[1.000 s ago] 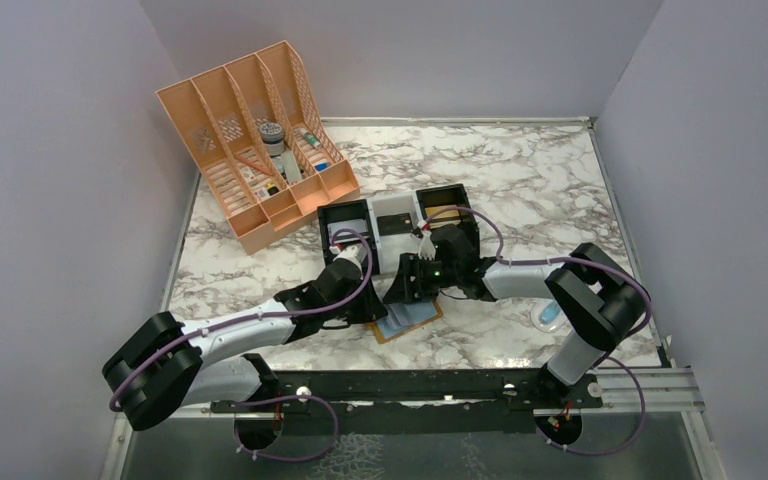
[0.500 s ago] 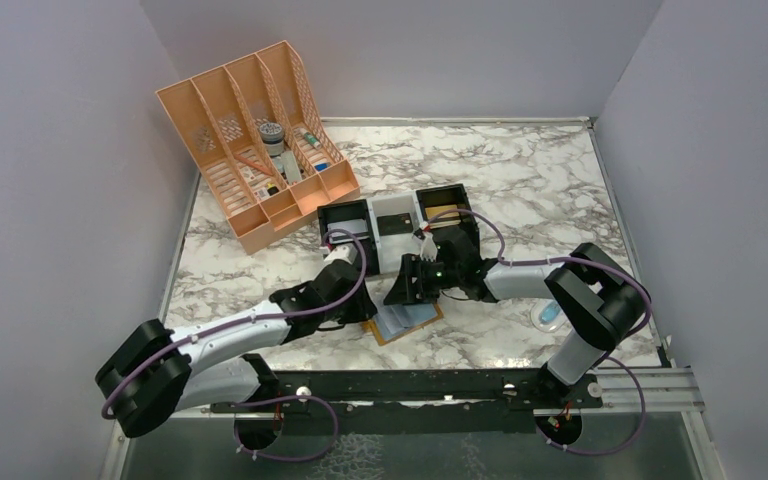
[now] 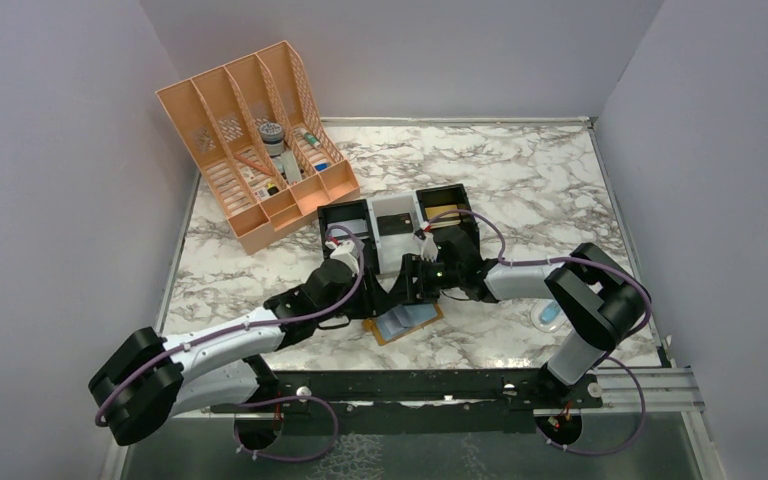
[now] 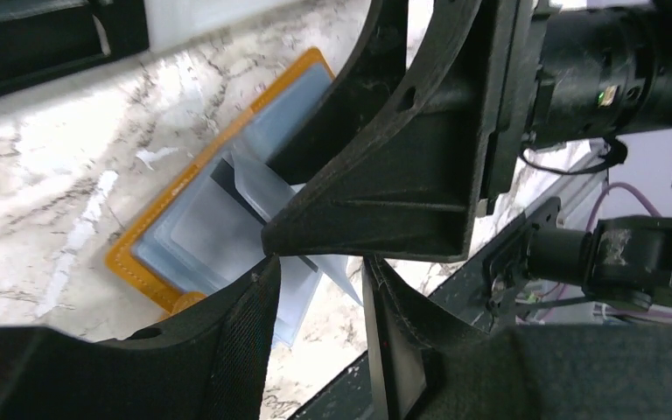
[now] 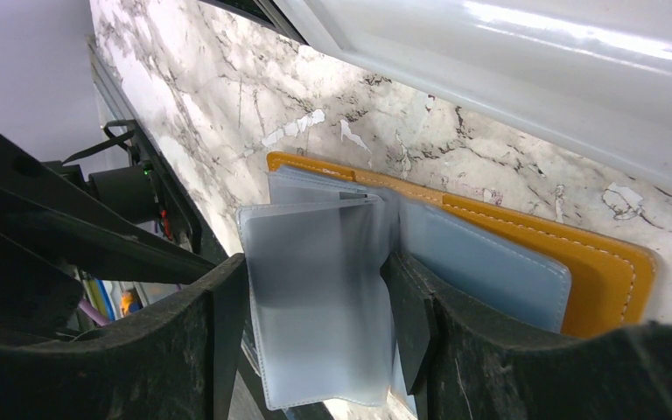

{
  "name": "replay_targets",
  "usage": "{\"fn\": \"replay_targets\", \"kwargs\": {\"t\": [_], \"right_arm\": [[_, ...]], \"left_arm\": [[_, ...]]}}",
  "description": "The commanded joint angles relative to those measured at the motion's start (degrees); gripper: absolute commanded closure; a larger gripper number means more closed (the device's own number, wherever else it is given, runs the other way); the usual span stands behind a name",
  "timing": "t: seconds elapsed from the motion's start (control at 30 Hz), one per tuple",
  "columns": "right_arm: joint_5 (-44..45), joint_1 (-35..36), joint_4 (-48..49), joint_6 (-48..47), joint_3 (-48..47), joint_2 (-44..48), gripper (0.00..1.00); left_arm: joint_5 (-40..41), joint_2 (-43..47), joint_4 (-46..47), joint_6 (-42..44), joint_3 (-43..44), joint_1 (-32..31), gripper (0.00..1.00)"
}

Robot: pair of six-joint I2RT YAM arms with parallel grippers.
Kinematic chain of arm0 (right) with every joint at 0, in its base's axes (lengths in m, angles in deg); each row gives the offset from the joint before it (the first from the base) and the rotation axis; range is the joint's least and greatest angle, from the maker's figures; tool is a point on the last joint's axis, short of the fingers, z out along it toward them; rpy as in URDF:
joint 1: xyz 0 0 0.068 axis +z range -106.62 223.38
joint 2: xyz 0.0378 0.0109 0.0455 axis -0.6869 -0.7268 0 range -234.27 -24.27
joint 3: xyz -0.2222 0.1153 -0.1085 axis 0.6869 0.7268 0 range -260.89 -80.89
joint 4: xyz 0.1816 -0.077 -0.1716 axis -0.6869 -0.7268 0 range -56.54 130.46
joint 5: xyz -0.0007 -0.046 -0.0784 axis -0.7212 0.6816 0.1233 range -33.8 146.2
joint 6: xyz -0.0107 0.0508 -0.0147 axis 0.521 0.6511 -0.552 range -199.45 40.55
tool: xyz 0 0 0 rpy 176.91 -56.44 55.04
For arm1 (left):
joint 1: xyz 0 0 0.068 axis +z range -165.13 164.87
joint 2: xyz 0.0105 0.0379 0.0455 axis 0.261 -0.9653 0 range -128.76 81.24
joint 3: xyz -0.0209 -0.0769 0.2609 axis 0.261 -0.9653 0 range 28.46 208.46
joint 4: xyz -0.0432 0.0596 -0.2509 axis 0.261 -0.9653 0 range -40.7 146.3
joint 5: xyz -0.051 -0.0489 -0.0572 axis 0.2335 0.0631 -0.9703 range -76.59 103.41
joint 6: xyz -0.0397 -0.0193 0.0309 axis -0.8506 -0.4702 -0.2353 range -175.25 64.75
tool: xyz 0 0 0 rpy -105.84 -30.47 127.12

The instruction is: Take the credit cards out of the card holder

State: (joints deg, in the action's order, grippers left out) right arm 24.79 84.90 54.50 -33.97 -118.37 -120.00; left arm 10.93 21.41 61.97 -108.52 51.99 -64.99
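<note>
The card holder (image 3: pixel 407 323) lies open on the marble, mustard outside (image 5: pixel 597 267), pale blue-grey inside (image 4: pixel 199 219). One translucent stitched leaf (image 5: pixel 315 297) stands up from its fold, blurred. My right gripper (image 5: pixel 315 276) is open around that leaf, and its right fingertip (image 5: pixel 407 302) rests by the fold. My left gripper (image 4: pixel 319 267) is open raised above the holder, with only marble and a pale sheet (image 4: pixel 302 293) behind the gap. The right gripper's black finger (image 4: pixel 385 201) crosses right above it. I cannot tell the credit cards from the holder's leaves.
Three small bins (image 3: pixel 397 222) stand in a row right behind the holder. An orange file organiser (image 3: pixel 250 140) fills the back left. A clear-blue packet (image 3: pixel 550 316) lies by the right arm. The black mounting rail (image 3: pixel 410 385) runs along the near edge.
My left gripper's jaws have widened, and the left arm has risen a little, away from the holder. The right arm has hardly moved.
</note>
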Motion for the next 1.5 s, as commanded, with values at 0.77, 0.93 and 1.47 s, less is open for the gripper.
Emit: {"fn": "replay_targets", "kwargs": {"t": [0.77, 0.93, 1.47], "right_arm": [[-0.54, -0.45, -2.83, -0.21, 0.31, 2.82, 0.29], [4.07, -1.16, -8.23, -1.41, -0.73, 7.91, 0.24], [26.75, -5.13, -25.92, -6.48, -1.2, 23.47, 0.23]], "left_arm": [[-7.75, -16.16, 18.2, -0.57, 2.5, -2.53, 0.55], [-7.28, -17.51, 18.82, 0.04, 2.9, -2.63, 0.55], [-7.03, -20.76, 17.93, 3.95, 7.1, -3.68, 0.52]]}}
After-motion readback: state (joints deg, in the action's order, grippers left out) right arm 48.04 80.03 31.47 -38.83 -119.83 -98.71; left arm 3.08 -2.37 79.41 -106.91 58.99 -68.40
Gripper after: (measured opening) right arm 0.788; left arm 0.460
